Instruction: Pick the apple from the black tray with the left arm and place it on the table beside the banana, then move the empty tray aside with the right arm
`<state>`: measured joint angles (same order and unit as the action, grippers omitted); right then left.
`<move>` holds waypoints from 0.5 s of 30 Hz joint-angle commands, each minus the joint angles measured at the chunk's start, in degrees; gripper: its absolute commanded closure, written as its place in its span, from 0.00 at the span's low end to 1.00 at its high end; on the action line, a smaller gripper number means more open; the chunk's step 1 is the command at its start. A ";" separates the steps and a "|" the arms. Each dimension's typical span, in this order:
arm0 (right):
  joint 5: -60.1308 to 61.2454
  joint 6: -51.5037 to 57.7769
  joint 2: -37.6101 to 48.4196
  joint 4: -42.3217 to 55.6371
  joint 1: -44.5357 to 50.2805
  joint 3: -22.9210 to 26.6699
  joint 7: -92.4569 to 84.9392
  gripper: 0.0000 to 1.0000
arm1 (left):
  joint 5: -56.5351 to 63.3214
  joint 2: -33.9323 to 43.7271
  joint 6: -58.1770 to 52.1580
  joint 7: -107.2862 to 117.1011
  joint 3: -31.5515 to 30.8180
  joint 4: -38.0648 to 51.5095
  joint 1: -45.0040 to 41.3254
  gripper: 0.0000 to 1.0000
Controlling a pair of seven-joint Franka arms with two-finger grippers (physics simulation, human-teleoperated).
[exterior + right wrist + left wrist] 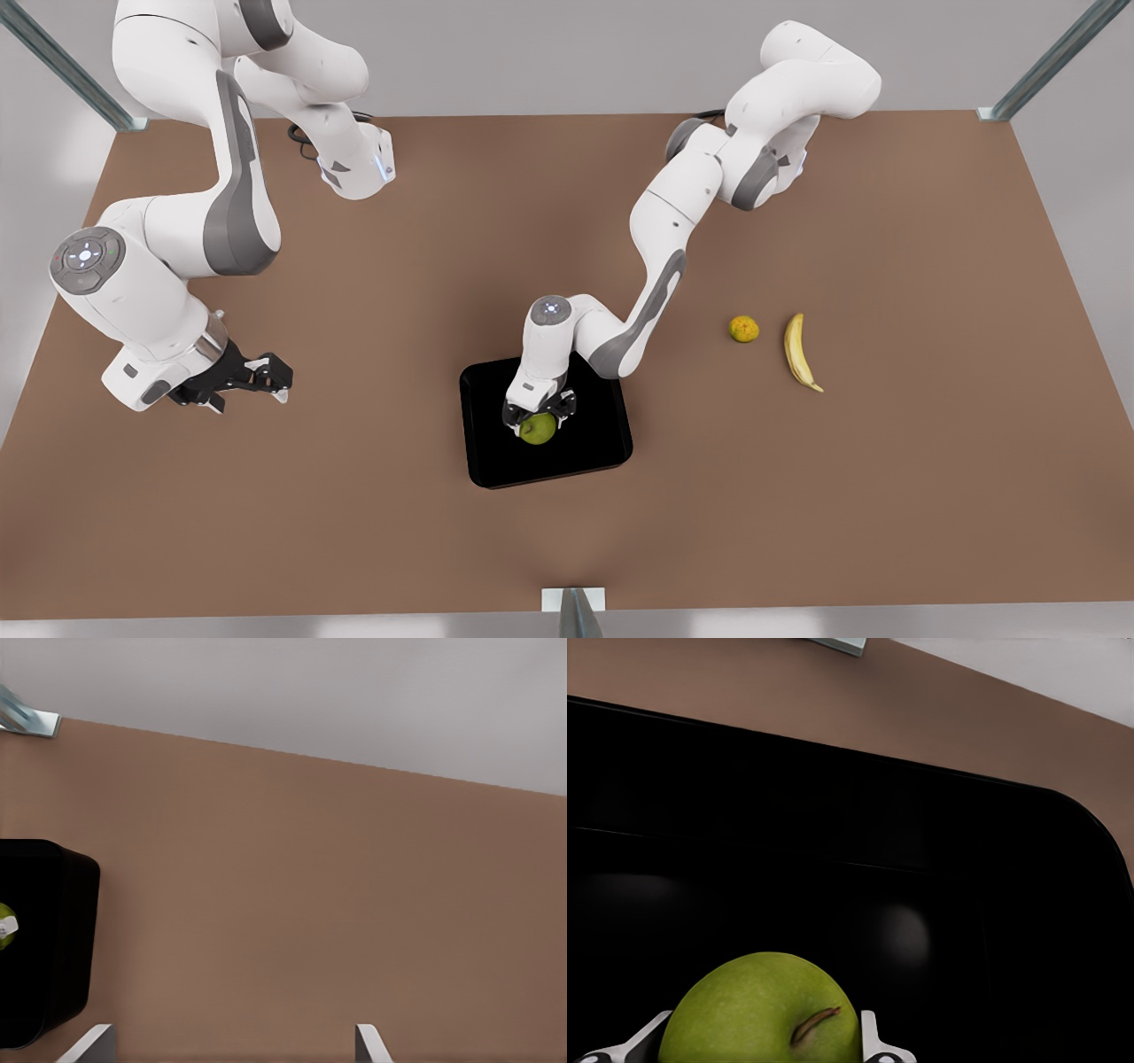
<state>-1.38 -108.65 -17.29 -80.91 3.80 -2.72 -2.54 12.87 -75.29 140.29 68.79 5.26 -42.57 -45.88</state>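
The left gripper [538,424] straddles the green apple [538,429] on the black tray [567,461] — fingers seemingly clamped for lifting; the right gripper [266,377] waits, spread open.

Even soft light, glossy tray [602,443] reflections.
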 commanded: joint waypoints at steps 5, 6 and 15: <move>0.06 0.02 0.07 0.05 0.06 0.00 -0.10 0.00 | 0.05 1.02 -0.46 2.50 -0.07 -0.06 0.00 0.14; 0.06 0.02 0.07 0.05 -0.02 0.00 -0.10 0.00 | -0.12 2.07 -2.39 1.44 -0.16 -0.06 0.09 0.12; -0.38 10.92 0.33 4.89 5.42 -0.97 0.17 0.00 | -8.56 20.35 -25.42 -12.44 -2.80 -9.28 3.52 0.11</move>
<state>-1.74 -104.41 -16.96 -77.05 8.48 -3.63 -2.47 6.98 -56.17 125.01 66.41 2.45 -51.40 -42.71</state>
